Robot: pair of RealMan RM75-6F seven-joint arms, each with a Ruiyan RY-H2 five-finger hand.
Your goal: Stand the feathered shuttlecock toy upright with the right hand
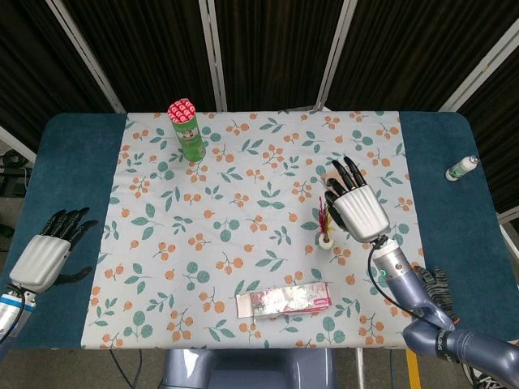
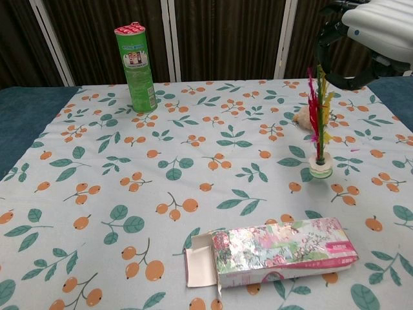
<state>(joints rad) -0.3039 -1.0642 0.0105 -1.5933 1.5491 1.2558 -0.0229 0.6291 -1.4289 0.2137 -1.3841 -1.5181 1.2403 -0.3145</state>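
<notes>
The feathered shuttlecock toy (image 1: pixel 326 229) (image 2: pixel 319 139) stands upright on its white round base on the fruit-print tablecloth (image 1: pixel 243 219), right of centre, with its red, pink and yellow feathers pointing up. My right hand (image 1: pixel 355 204) (image 2: pixel 369 33) hovers just to the right of the feather tips and above them. Its fingers are partly curled and hold nothing; in the chest view the fingertips (image 2: pixel 324 37) stand apart from the feathers. My left hand (image 1: pixel 50 250) hovers at the table's left edge above the blue cloth, fingers apart and empty.
A tall green canister (image 1: pixel 187 130) (image 2: pixel 137 68) with a red top stands at the back left. A floral carton (image 1: pixel 285 301) (image 2: pixel 277 253) with an open flap lies near the front edge. A small white bottle (image 1: pixel 461 168) stands at the far right.
</notes>
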